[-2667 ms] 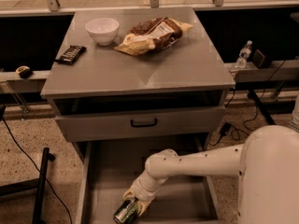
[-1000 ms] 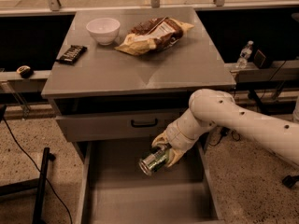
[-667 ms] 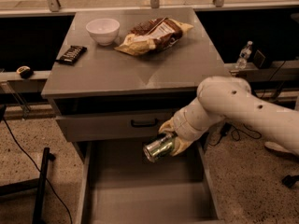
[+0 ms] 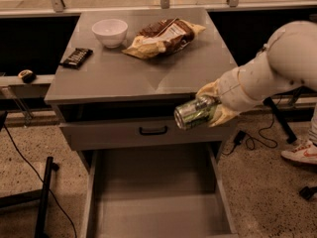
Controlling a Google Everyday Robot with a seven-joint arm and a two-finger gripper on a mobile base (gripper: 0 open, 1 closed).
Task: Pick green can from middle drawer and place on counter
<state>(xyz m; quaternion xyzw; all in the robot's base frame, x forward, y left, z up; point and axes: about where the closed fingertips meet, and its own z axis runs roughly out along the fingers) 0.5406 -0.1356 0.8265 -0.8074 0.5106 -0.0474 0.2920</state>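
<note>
Your gripper (image 4: 212, 108) hangs off the worktop's (image 4: 148, 76) front right corner, jaws clamped on the green can (image 4: 193, 114), which lies sideways above the open middle drawer (image 4: 158, 209). Advance without lifting and the can may strike the edge. Released sideways, it could roll.

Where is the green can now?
Camera view: the green can, held sideways in the gripper, is before the counter, at its right front edge, above the middle drawer.
</note>
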